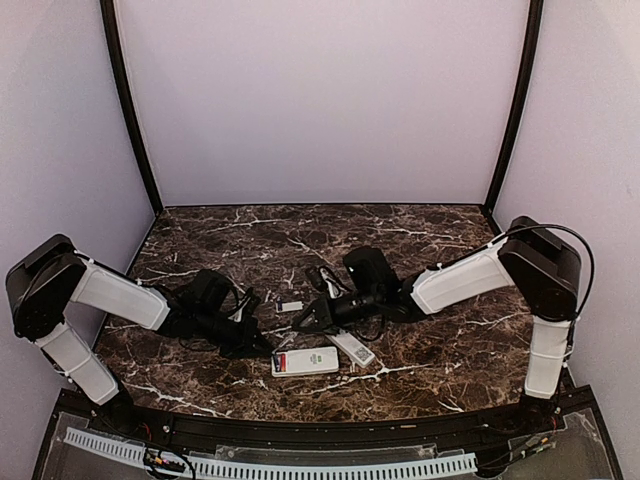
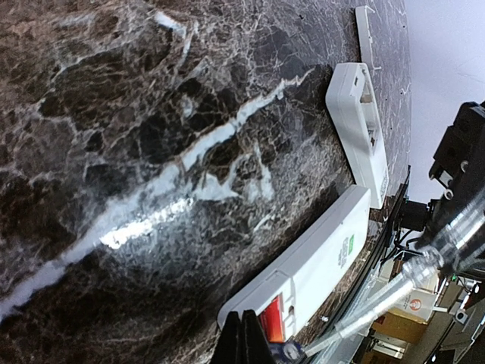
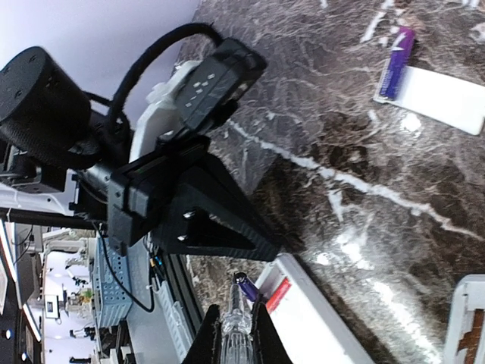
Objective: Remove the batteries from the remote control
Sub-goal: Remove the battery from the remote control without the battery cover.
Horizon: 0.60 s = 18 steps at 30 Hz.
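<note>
Both arms reach low over the marble table [image 1: 430,225] toward its middle, elbows out, wrists almost level with the top. The left tool [image 1: 262,345] is closed, its tips at the open end of a white remote [image 1: 305,361]. An orange-red battery [image 2: 271,318] sits in that remote's compartment. The right tool [image 1: 298,322] is closed too, and points at the same end from the other side. A dark-blue battery [image 3: 246,287] lies just past its tips; I cannot tell whether it is pinched or only touched. A second remote [image 1: 352,348] lies beside the first, its compartment bare. Farther back a purple battery [image 3: 397,62] rests against a white cover plate [image 3: 447,100]. The wrist views cut off both tools' fingers at the bottom edge.
</note>
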Available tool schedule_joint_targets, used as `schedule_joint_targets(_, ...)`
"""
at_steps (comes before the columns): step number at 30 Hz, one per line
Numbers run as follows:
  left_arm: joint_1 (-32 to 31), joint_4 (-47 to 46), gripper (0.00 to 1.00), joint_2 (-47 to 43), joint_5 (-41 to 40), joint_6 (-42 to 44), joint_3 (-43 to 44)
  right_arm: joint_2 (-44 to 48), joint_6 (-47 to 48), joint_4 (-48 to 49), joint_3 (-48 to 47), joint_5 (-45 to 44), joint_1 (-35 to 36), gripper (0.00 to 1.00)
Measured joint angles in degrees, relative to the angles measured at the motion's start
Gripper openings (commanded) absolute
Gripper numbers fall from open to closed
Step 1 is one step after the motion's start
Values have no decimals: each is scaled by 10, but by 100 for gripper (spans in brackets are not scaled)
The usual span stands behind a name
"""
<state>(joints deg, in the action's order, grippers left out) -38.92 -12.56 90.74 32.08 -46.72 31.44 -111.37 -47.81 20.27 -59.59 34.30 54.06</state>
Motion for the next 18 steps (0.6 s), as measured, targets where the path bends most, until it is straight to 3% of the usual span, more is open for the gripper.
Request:
schedule_joint_targets(10, -1, -2, 0, 0, -2, 0, -1, 23, -21, 3, 0, 57, 26, 0)
schedule_joint_targets(18, -3, 1, 0, -18, -18, 0, -15, 80, -15, -7, 32, 3, 25, 0)
